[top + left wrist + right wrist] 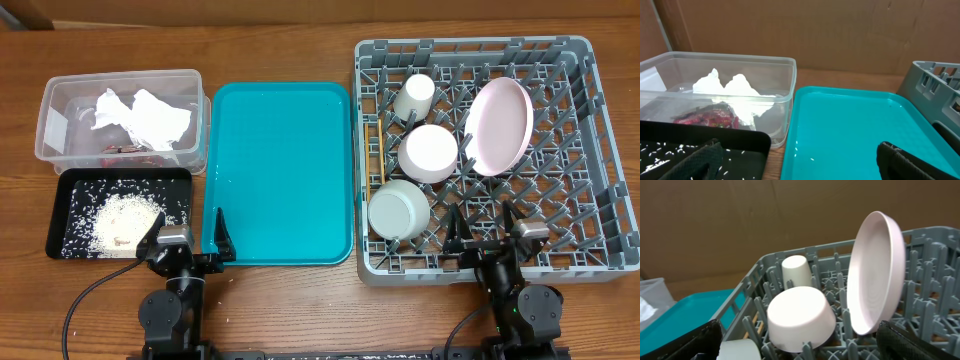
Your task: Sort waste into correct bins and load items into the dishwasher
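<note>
The clear tub (52, 128) at the far left holds white napkins (150, 117) and a red wrapper (125, 150); both show in the left wrist view, napkins (735, 90) and wrapper (707, 119). The black tray (70, 195) holds rice (122, 220). The grey rack (600, 150) holds the pink plate (500, 125) on edge, the white cup (415, 97), the white bowl (430, 152), the grey-green bowl (400, 210) and chopsticks (376, 150). My left gripper (185, 245) is open and empty near the teal tray's front left corner. My right gripper (485, 235) is open and empty over the rack's front edge.
The teal serving tray (280, 170) lies between the bins and the rack, with a few rice grains (797, 147) near its front left. A brown wall stands behind the table. A few grains lie on the wood by the left arm.
</note>
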### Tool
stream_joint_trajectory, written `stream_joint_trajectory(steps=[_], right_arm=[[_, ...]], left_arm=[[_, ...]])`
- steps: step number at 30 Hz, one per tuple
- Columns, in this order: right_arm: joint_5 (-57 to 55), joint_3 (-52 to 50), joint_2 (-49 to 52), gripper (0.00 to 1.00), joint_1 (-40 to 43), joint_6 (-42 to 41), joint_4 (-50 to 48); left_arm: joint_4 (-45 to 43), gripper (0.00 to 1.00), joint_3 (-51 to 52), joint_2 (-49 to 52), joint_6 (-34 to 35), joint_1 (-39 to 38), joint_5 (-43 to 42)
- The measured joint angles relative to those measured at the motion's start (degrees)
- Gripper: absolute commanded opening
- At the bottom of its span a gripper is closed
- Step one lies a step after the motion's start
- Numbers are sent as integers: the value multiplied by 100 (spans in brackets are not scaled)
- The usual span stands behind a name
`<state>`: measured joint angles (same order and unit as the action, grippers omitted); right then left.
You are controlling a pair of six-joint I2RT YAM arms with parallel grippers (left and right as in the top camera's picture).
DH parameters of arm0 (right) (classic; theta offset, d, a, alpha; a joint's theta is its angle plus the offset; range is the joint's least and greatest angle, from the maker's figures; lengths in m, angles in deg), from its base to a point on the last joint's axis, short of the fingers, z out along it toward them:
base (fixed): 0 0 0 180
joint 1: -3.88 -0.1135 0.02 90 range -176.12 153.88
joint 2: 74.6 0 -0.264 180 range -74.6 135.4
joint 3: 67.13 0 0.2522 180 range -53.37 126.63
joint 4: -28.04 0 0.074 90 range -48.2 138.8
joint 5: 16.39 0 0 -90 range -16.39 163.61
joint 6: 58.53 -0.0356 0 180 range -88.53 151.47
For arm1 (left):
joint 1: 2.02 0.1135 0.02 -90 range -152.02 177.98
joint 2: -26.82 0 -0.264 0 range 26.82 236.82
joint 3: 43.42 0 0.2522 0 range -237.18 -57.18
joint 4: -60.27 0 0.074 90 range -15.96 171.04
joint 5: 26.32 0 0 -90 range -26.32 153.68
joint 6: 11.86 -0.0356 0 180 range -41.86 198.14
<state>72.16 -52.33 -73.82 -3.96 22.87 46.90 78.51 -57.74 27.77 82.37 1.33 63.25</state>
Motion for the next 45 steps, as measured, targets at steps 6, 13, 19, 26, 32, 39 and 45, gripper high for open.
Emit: stream_joint_trajectory(steps=[6, 13, 19, 26, 32, 39, 45], right_arm=[[61, 0, 0, 100, 201, 225, 4], [125, 0, 0, 100, 251, 321, 4], [125, 0, 0, 100, 251, 337, 7], [125, 0, 0, 100, 251, 350, 4], [125, 0, 0, 100, 391, 354, 2], [125, 0, 0, 100, 411, 363, 2], [125, 0, 0, 100, 411, 372, 4]], left_arm=[[0, 100, 0, 0, 0, 0, 0], [0, 100, 0, 0, 2, 0, 0], [0, 100, 0, 0, 2, 0, 0], [0, 100, 0, 0, 0, 0, 0], [2, 100, 0, 0, 0, 0, 0], [0, 100, 0, 0, 0, 0, 0], [0, 100, 0, 0, 2, 0, 0]])
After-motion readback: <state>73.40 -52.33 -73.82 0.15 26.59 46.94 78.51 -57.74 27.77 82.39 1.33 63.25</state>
